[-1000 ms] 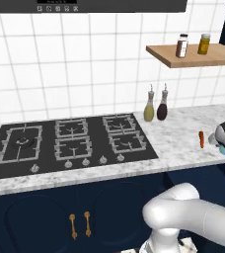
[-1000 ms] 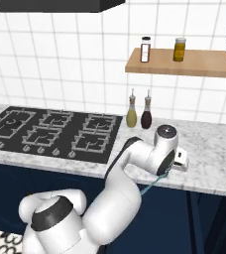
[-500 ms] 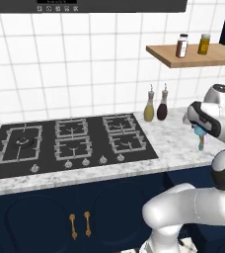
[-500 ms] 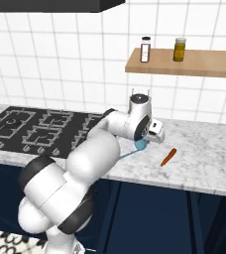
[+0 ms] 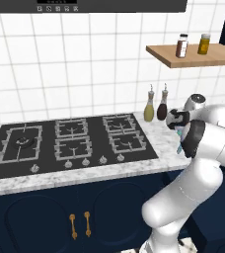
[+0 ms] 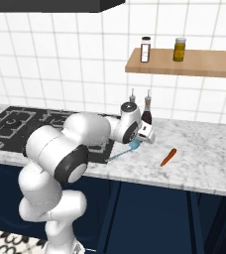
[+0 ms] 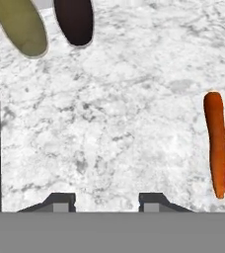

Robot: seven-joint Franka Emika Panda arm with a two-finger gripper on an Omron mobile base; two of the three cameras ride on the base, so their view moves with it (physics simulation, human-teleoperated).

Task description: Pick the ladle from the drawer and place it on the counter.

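Now, left base view: arm rose at lower right of frame, wrist bent over the worktop (image 5: 164, 143) at right centre. A sliver of the ladle (image 5: 179, 144) showed pale blue against the forearm, just below the tool (image 5: 176, 124). Two bottles (image 5: 155, 104) stood just behind, beside the hob (image 5: 70, 143).

Right base view: tool (image 6: 143, 135) sat mid-frame, low over the marble. Ladle (image 6: 125, 150) hung beneath it, bowl near the tool, handle slanting down-left toward the hob's edge. Whether the handle tip touched the stone could not be told. Carrot-like object (image 6: 168, 157) lay apart, to the right.

Hand view: fingertips (image 7: 60, 201) stood parted at bottom of frame, nothing visible between them, yet the ladle hung right at the tool; whether it was grasped could not be told. Carrot at right, bottle bases at upper left.

Judgement: placement nearly done. Risks: handle landing on the hob rim and tipping; ladle rolling on its round bowl after release; wrist nudging the bottles on withdrawal.
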